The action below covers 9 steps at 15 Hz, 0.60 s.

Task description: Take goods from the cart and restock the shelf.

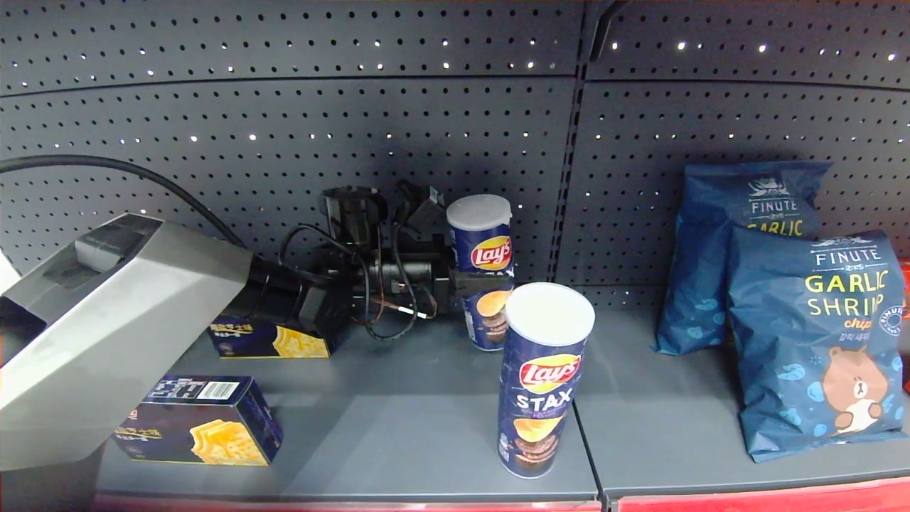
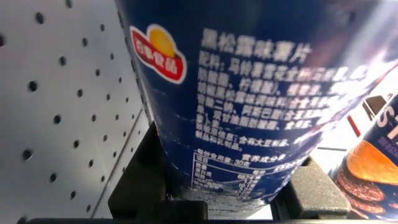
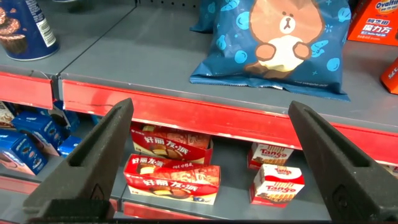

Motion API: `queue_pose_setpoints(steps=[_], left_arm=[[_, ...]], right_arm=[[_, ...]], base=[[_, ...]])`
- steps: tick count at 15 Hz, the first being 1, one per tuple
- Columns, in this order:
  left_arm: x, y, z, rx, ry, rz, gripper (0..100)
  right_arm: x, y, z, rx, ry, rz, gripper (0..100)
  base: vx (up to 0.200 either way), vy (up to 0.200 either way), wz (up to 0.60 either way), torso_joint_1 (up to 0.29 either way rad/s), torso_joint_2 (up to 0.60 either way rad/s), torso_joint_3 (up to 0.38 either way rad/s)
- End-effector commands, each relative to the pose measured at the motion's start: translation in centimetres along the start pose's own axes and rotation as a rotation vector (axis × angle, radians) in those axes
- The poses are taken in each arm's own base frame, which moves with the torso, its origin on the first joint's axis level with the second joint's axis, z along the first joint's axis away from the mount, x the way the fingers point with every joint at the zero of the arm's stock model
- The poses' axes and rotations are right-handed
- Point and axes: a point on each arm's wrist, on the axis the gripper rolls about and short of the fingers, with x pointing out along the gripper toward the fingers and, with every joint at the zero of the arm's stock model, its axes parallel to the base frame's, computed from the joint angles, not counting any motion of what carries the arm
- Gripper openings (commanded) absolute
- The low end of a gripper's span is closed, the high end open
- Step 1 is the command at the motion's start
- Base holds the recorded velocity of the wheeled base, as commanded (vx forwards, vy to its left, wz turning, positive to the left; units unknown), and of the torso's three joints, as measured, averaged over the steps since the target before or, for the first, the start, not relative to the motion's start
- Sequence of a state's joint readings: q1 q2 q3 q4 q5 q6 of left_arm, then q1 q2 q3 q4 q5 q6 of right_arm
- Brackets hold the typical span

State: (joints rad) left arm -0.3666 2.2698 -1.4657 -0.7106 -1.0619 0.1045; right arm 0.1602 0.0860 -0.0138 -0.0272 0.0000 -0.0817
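My left gripper (image 1: 478,283) is shut on a blue chips can (image 1: 483,267) that stands upright at the back of the grey shelf (image 1: 398,419), near the pegboard. In the left wrist view that can (image 2: 249,106) sits between the two black fingers (image 2: 140,186). A second blue chips can (image 1: 542,377) stands in front of it, close to the shelf's front edge, and shows at the edge as the second can (image 2: 373,168). My right gripper (image 3: 211,155) hangs open and holds nothing, in front of the shelf's red edge (image 3: 205,112).
Two dark blue cracker boxes (image 1: 199,421) (image 1: 274,338) lie on the shelf's left part. Blue shrimp chip bags (image 1: 817,341) lean at the right, one seen as a bear-printed bag (image 3: 283,37). Below the red edge are red snack boxes (image 3: 171,171) and small cartons (image 3: 277,180).
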Motion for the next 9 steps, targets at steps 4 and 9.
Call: queue_pose_setpoints(steps=[4, 9], left_arm=[[0.3, 0.0, -0.3, -0.001, 0.002, -0.003, 0], [-0.1, 0.2, -1.4, 0.001, 0.018, 0.006, 0]], right_arm=[[0.0, 0.0, 0.0, -0.001, 0.000, 0.001, 100], [0.0, 0.0, 0.0, -0.001, 0.001, 0.001, 100]], base=[[0.000, 0.000, 0.00, 0.000, 0.00, 0.000], [0.000, 0.000, 0.00, 0.000, 0.00, 0.000]])
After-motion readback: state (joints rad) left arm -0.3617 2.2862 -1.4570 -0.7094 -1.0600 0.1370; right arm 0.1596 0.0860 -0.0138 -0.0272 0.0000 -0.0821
